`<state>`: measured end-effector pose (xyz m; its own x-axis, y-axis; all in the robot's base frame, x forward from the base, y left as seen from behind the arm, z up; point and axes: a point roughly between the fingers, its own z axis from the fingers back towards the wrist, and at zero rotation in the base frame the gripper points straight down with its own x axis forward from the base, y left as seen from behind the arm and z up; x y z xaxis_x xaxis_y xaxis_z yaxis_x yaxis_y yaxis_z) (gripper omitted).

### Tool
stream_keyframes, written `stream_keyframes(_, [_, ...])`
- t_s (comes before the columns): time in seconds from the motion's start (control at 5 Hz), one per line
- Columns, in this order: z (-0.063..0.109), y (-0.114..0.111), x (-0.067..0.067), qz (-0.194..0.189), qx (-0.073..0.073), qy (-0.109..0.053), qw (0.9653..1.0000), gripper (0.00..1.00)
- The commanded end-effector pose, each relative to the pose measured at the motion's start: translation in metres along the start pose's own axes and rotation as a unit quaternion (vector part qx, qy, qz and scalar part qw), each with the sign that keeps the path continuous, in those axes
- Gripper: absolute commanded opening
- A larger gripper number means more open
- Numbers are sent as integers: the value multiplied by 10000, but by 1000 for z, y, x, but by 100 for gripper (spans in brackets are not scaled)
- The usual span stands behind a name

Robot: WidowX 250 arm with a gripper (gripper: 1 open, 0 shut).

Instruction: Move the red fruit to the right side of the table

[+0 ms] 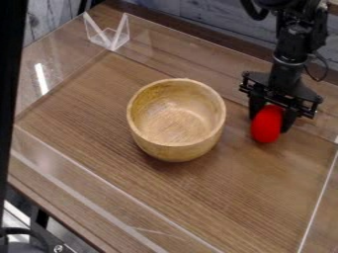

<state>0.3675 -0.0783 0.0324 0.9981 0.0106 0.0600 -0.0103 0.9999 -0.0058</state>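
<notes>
This looks like a robotics lab test cell, not a home. A brown wood-grain table (199, 188) is fenced by low clear acrylic walls (79, 69), and a black robot arm (294, 40) reaches down at the far right. Dark frame posts (16, 119) rise at the left, with cabling at the near left corner.

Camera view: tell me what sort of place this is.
Probably a robot lab test bench, not a home. A wood-grain table is fenced by low clear acrylic walls, a black robot arm's gripper stands over a red fruit, and the only other prop is a wooden bowl.
</notes>
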Motion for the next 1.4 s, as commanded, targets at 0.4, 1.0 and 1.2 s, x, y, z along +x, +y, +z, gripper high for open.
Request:
stream_keyframes(0.4, [37,3,6,40,-130,-434,9990,100])
stream_keyframes(1.0, [54,16,5,147,-237,-543,9981,100])
stream_keyframes(1.2, [55,19,6,165,-248,-555,9980,100])
